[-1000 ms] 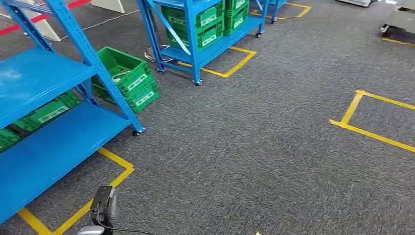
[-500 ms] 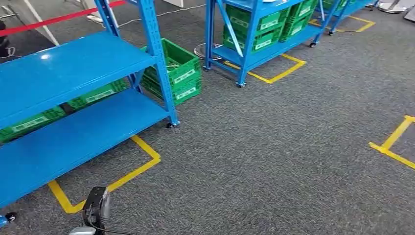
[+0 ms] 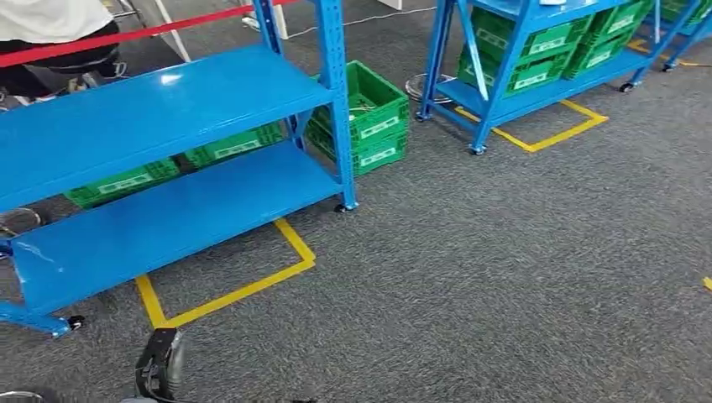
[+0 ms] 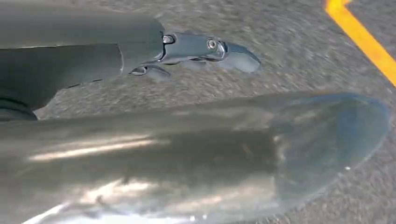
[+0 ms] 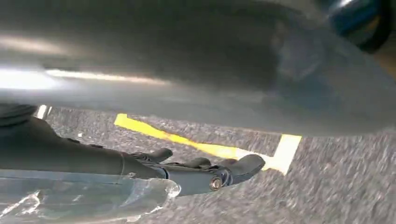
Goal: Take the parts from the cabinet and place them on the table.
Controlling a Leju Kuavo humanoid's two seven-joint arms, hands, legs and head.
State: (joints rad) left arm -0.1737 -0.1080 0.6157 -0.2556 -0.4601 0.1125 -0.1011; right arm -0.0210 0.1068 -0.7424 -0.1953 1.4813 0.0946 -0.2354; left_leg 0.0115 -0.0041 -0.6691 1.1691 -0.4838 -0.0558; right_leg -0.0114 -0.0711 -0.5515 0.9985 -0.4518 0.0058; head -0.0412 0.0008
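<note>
Currently in transit, no pick begun. The head view looks down across grey carpet (image 3: 504, 277) toward the storage area.

- Near blue rack (image 3: 168, 109) at ten o'clock, parked over a yellow tape outline (image 3: 243, 290), probably its marked station. Both shelves visible are bare on top.
- Low green crates (image 3: 126, 180) sit on the floor behind the rack's lower shelf; a stack of green crates (image 3: 369, 117) stands just beside its corner post at twelve o'clock. The top crate is open, its contents too small to tell.
- Far blue rack (image 3: 483, 99) at one o'clock, loaded with labelled crates (image 3: 546, 46).
- The parts themselves cannot be made out. Judgement: they lie in the green crates, and which rack is the cabinet meant cannot be told.
- A person (image 3: 50, 25) sits at ten o'clock behind a red barrier tape (image 3: 126, 35).

Left hand (image 3: 159, 368) hangs low at seven o'clock, above the carpet. In the left wrist view its fingers (image 4: 205, 45) run out straight, well apart from the thumb, with nothing between them.

Right hand (image 5: 187, 172) hangs the same way over carpet and tape, fingers (image 5: 243, 165) loosely extended, nothing held.

Judgement: both arms hang slack at the sides because nothing is within reach – the robot needs to close on a rack before either arm lifts.
</note>
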